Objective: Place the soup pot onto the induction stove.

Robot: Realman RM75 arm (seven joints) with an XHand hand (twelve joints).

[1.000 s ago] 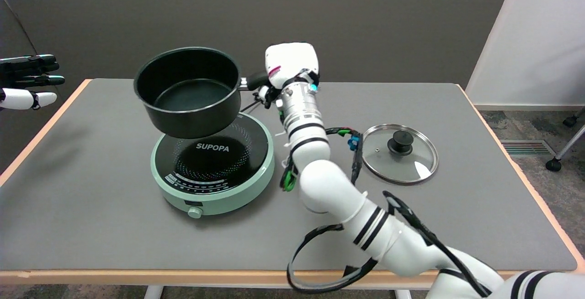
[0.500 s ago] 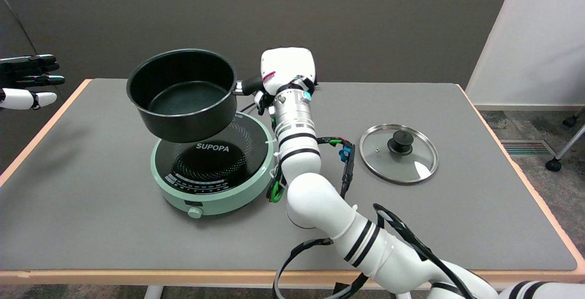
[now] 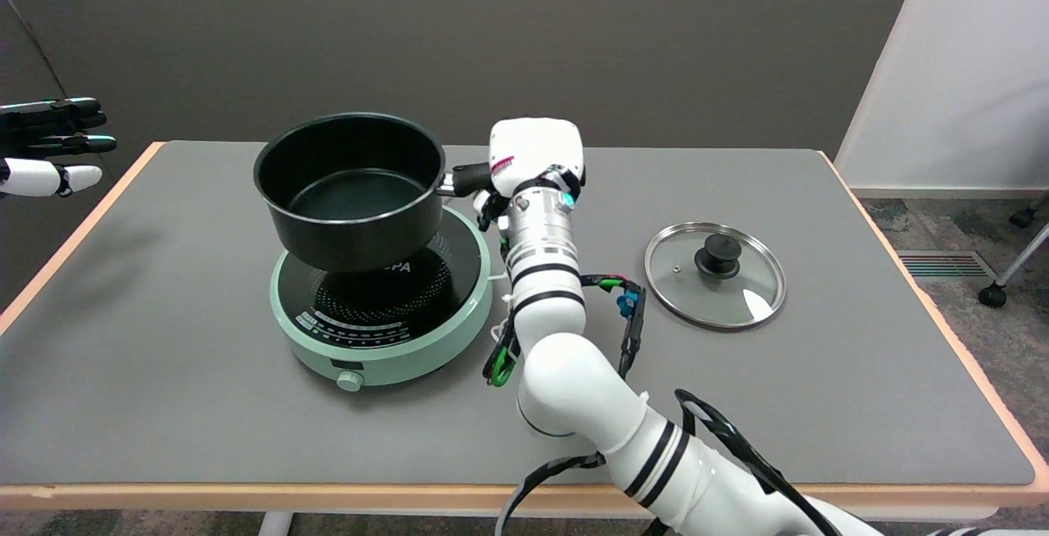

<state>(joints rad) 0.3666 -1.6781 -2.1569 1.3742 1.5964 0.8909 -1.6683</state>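
The black soup pot (image 3: 352, 192) hangs low over the mint-green induction stove (image 3: 381, 306), roughly level, its base a few centimetres above the black cooktop. My right hand (image 3: 533, 157) grips the pot's black handle (image 3: 467, 180) from the right, and the white back of the hand hides the fingers. The pot is empty and covers the back half of the stove's glass top.
A glass lid (image 3: 715, 275) with a black knob lies flat on the grey table (image 3: 164, 405) to the right of my arm. The idle left hand (image 3: 49, 147) hovers at the far left edge. Cables hang from my right arm beside the stove.
The pot has come down and a little to the right, but is still clear of the stove's top. My hand dropped with it.
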